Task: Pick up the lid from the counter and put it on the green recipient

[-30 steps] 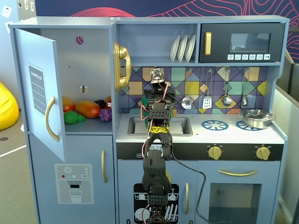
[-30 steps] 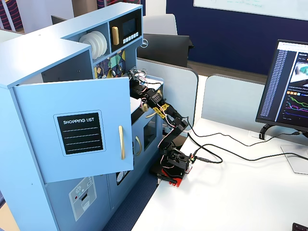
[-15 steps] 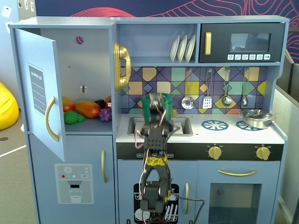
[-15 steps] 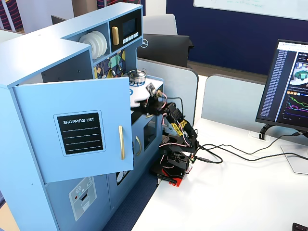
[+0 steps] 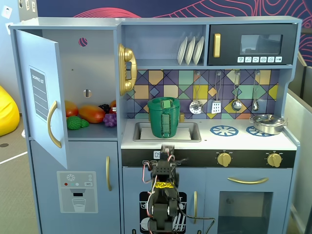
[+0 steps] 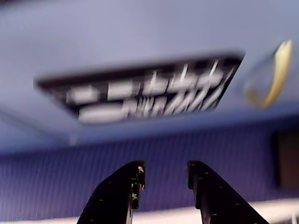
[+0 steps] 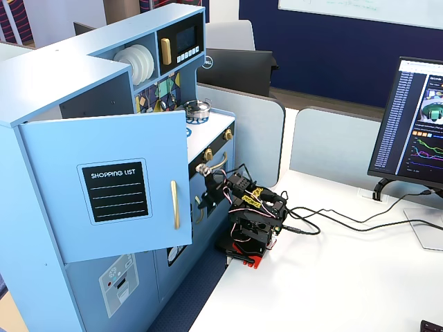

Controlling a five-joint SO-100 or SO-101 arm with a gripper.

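The hand (image 6: pixel 164 179) is partly open and holds nothing: in the wrist view its 2 dark fingers (image 6: pixel 122 189) rise from the bottom edge with a clear gap between them. Beyond the fingertips that view shows only blurred blue cabinet front, with a dark panel (image 6: pixel 145 88) of white marks above the hand and a gold handle (image 6: pixel 275 70) up and to its right.

In a fixed view from the front, the arm (image 5: pixel 163 192) is folded low against the toy kitchen's front, its top end in front of the black control strip (image 5: pixel 209 157). The pot (image 5: pixel 164 117) stands upright in the sink (image 5: pixel 192 131), directly above and behind the arm, well apart from the hand. A green lid (image 5: pixel 164 102) appears to sit in the pot's mouth, though its seating cannot be told for sure. The pot's lighter strap handle faces the camera.

Up and to the right of the arm in that view, a silver pot (image 5: pixel 267 123) rests on the far burner ring (image 5: pixel 257 130), and a second ring (image 5: pixel 224 130) lies bare between it and the sink. Up and to the left, the cupboard door (image 5: pixel 43 92) hangs open, with toy food (image 5: pixel 90 114) on the shelf behind it.

In the side fixed view the arm (image 7: pixel 252 218) sits on the white table (image 7: pixel 332 277), its base just beside the kitchen, with cables trailing away toward a monitor (image 7: pixel 419 124). The pot is hidden there.
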